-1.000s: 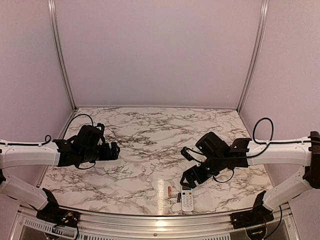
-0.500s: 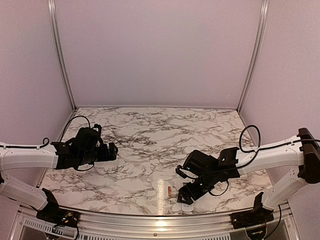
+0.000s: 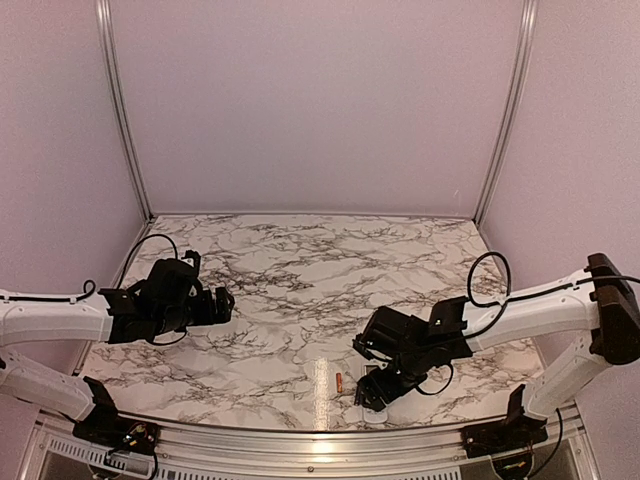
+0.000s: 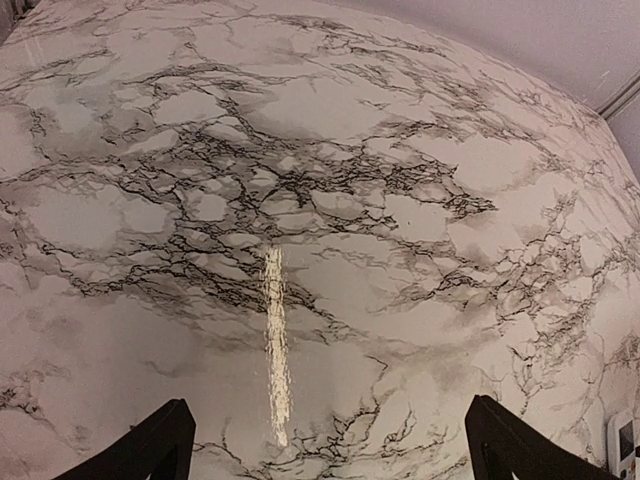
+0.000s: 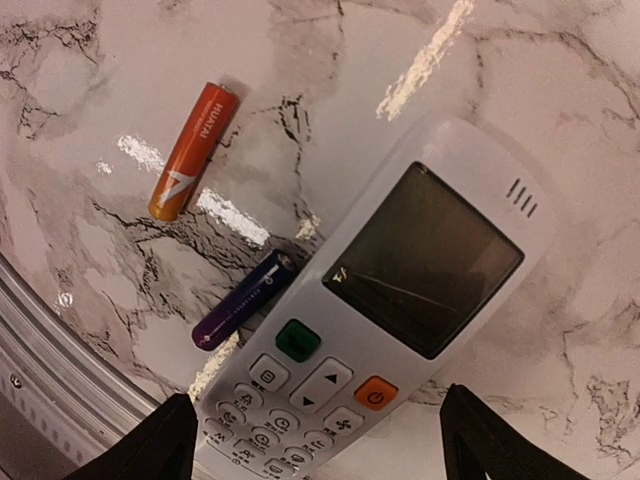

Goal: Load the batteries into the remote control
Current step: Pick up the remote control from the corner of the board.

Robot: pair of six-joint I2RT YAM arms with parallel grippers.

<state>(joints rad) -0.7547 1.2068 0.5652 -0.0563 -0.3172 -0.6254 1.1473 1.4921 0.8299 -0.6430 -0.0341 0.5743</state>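
We find the right pincer wide open and empty over the white rectangular plastic remote control on the marble counter. The slim dark battery and the slim orange-copper battery lie at one side of it. The left pincer is open too, empty.

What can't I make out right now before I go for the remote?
- The remote control lies face up, so its battery bay is out of sight; lower buttons cut off by the right wrist view's bottom edge.
- Top view: the right gripper hides most of the remote control; the orange battery is visible.
- Left wrist view: only a sliver of the remote control at the right edge.
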